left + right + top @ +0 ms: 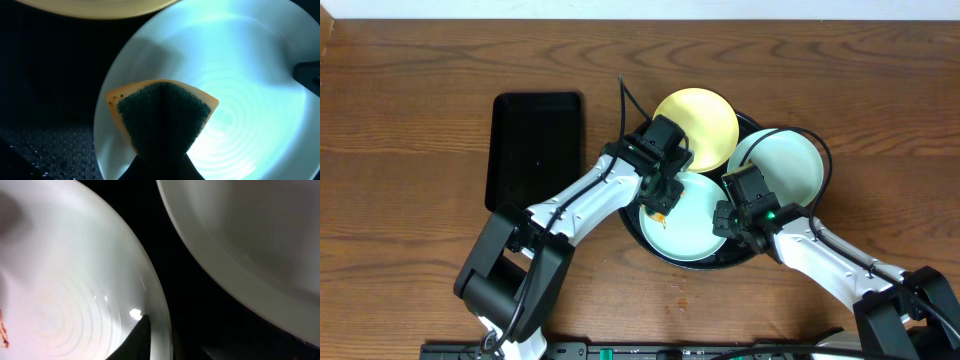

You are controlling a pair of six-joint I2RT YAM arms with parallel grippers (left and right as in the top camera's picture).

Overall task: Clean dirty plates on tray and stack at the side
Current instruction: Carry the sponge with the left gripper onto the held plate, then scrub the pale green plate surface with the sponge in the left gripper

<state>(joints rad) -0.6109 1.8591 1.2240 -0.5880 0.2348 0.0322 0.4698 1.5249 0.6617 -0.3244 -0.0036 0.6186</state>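
The round black tray (748, 124) holds three plates: a pale yellow one (705, 120) at the back, a mint-white one (785, 165) at the right and a mint-white one (690, 235) at the front. My left gripper (663, 198) is shut on an orange sponge with a dark green face (162, 107) and presses it onto the front plate (245, 95). My right gripper (728, 218) is part open around that plate's right rim (155, 305), one finger (142, 335) inside it. A small reddish-brown mark (4, 330) shows on this plate.
A smaller rectangular black tray (537, 150) lies on the wooden table (410, 120) left of the round tray. The right mint plate (250, 240) sits close beside my right gripper. The yellow plate's edge (100, 7) is just beyond the sponge.
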